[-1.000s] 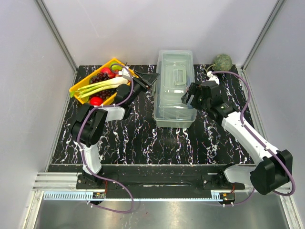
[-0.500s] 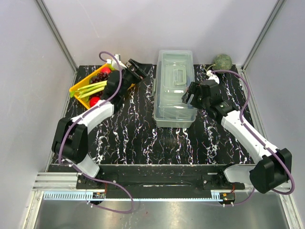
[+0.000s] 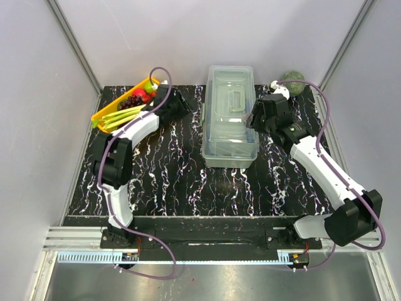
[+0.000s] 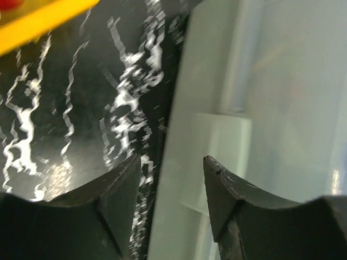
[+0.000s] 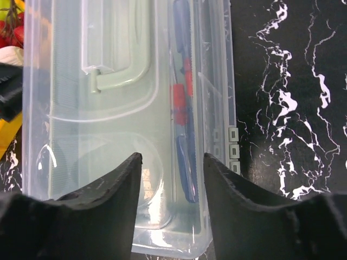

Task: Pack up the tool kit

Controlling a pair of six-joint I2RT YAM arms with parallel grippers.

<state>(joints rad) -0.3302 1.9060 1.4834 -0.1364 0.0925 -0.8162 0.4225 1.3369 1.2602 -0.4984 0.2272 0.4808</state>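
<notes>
The tool kit is a pale grey-green box with a clear lid, shut, at the table's middle. Its lid handle lies flat. Red and blue screwdrivers show through the lid. My left gripper is low beside the box's left wall. In the left wrist view that gripper is open, and the wall fills the gap beyond its tips. My right gripper hangs over the box's right rim. In the right wrist view it is open above the lid, holding nothing.
A yellow tray with grapes, green stalks and red fruit sits at the back left, just behind my left arm. A round green melon lies in the back right corner. Grey walls enclose the black marbled table.
My left arm came down between the yellow tray and the box's left side. My right gripper shifted back and up over the lid. Both pairs of jaws narrowed.
</notes>
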